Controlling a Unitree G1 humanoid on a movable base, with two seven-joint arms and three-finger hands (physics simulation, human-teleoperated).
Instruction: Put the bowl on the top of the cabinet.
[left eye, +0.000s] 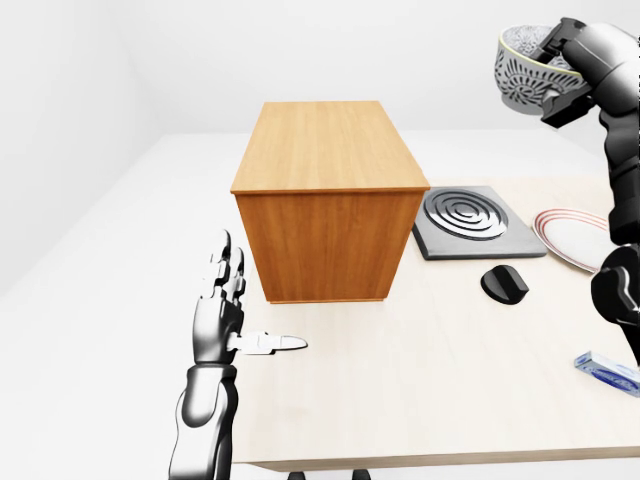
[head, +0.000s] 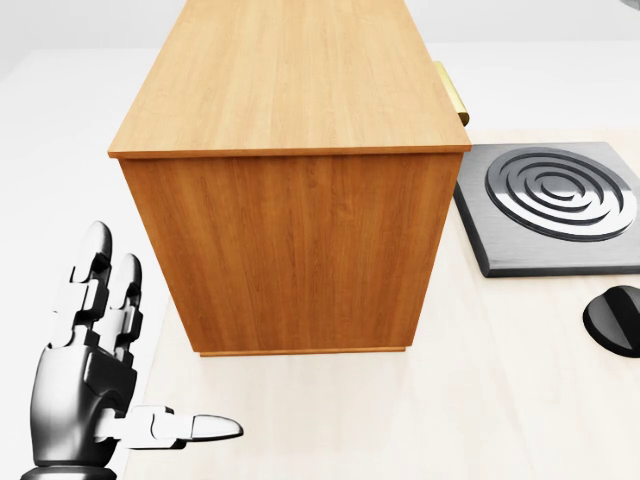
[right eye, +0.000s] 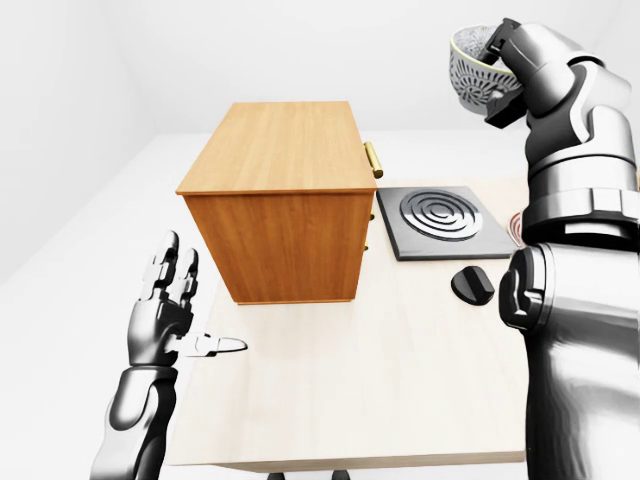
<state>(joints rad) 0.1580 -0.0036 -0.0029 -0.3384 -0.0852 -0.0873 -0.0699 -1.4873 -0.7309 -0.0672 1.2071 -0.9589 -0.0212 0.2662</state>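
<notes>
The right hand (left eye: 565, 55) is raised high at the upper right of the left-eye view, its fingers closed over the rim of the white patterned bowl (left eye: 522, 68). The bowl is tilted, held in the air, above and to the right of the wooden cabinet (left eye: 325, 195), well apart from the cabinet's top. It touches nothing but the hand.

The left hand (head: 95, 385) stands at the near left corner of the pale wooden bench (left eye: 450, 380), fingers held close together and pointing up, thumb stretched out to the right. It holds nothing and touches nothing; it is near the cabinet's near left lower edge but apart from it.

The cabinet stands on the bench's far left part, its flat top bare. A brass handle (right eye: 373, 159) shows on its right side. Just right of the cabinet lies a dark grey square hob plate with concentric rings (left eye: 470, 220). Nearer and to the right of that plate sits a black round knob (left eye: 503, 283). A white plate with a red rim (left eye: 575, 238) lies at the right edge of the bench, and a small blue-and-white flat object (left eye: 607, 372) lies at the near right.
</notes>
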